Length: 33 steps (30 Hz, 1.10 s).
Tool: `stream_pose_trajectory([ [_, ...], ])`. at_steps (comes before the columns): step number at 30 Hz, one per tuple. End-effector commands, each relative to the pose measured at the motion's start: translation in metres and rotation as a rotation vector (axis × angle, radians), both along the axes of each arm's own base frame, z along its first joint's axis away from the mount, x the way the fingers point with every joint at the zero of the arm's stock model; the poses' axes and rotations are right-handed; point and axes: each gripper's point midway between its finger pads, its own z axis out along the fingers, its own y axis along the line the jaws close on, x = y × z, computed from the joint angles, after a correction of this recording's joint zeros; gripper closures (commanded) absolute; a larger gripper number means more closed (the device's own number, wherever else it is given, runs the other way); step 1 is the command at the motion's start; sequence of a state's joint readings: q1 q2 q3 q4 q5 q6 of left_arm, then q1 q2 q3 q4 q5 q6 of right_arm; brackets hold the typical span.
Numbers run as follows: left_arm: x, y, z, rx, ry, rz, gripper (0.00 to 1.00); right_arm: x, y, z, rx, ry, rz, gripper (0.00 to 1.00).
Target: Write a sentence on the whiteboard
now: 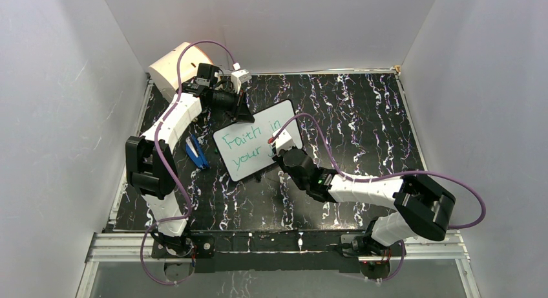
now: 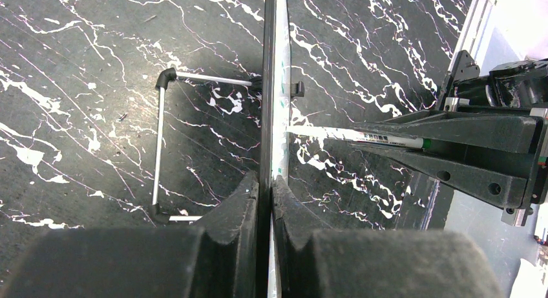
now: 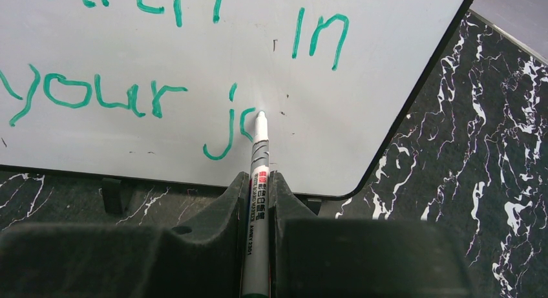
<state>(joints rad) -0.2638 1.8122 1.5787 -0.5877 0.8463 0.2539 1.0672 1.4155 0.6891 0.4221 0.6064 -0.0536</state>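
Underneath, black white-veined tabletop (image 1: pixel 362 117) inside white walls (image 1: pixel 271 26); left jaws tight on whiteboard (image 1: pixel 255 139), right jaws tight on marker (image 3: pixel 258 149).

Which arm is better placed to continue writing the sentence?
Right. The right gripper holds the marker, tip at the unfinished green sentence. The left gripper clamps the whiteboard edge.

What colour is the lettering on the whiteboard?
The lettering is green, clearest in the right wrist view.

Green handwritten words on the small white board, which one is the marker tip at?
The unfinished "jo" ending the lower line: the white marker in the right tool points at its second letter. "Faith", "in" and "your" are complete.
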Motion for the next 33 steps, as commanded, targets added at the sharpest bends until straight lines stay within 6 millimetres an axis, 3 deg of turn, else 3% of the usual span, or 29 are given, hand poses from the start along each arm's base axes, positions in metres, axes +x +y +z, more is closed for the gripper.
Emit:
stream_pose_trajectory([
  [1, -0.0085, 0.01, -0.0325, 0.102, 0.072, 0.02, 1.0, 0.0075, 0.0091, 0.0246, 0.08, -0.046, -0.003, 1.0],
  [9, -0.0082, 0.0099, -0.0313, 0.101, 0.069, 0.02, 1.0, 0.0028, 0.0146, 0.0181, 0.065, -0.018, 0.037, 1.0],
  [33, -0.0082, 0.0099, -0.0324, 0.104, 0.071, 0.022, 1.0, 0.0009, 0.018, 0.0244, 0.09, -0.014, 0.054, 1.0],
])
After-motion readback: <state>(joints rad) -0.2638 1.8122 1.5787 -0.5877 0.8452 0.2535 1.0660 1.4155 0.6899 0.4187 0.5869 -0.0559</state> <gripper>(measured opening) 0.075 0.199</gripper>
